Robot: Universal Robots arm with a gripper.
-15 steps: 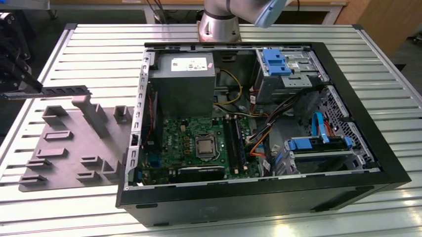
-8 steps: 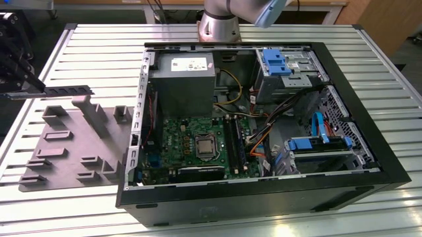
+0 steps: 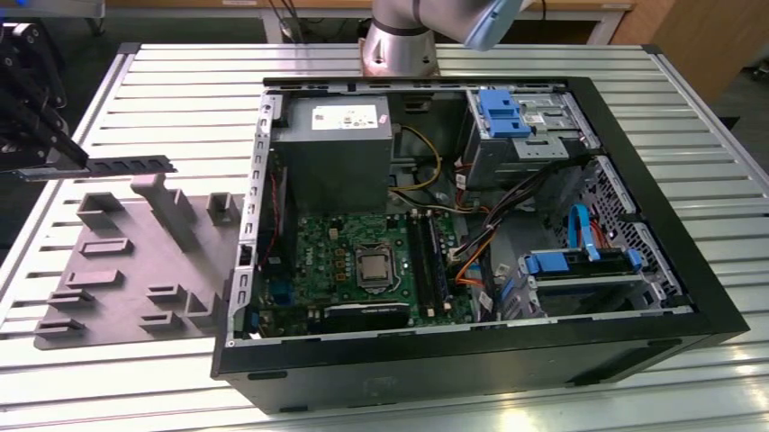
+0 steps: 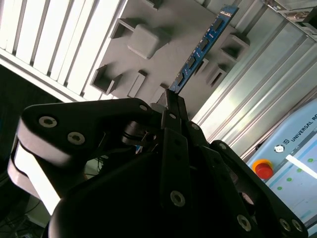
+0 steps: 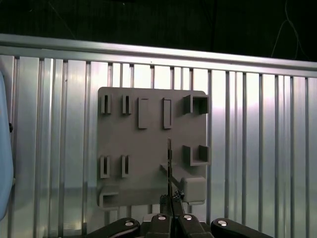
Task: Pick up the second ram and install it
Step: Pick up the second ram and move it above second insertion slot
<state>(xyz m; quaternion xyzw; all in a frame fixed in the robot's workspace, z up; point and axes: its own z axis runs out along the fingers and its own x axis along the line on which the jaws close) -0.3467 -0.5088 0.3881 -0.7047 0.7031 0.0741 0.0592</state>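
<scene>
Slatted table (image 4: 49, 39); tray (image 4: 168, 20) under second ram (image 4: 200, 47)

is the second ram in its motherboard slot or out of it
Out. The gripper is shut on the second ram, holding it above the grey tray, outside the computer case.

A ribbed metal table (image 3: 193, 81) carries a grey plastic tray (image 3: 126, 261) beside an open computer case (image 3: 481, 360).

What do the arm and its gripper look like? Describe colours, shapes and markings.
The gripper is matt black: flat, angular linkage bars joined by round silver pivot pins, tapering to narrow tips. In the exterior view the arm is a silver-grey cylinder with a pale blue joint cap.
</scene>
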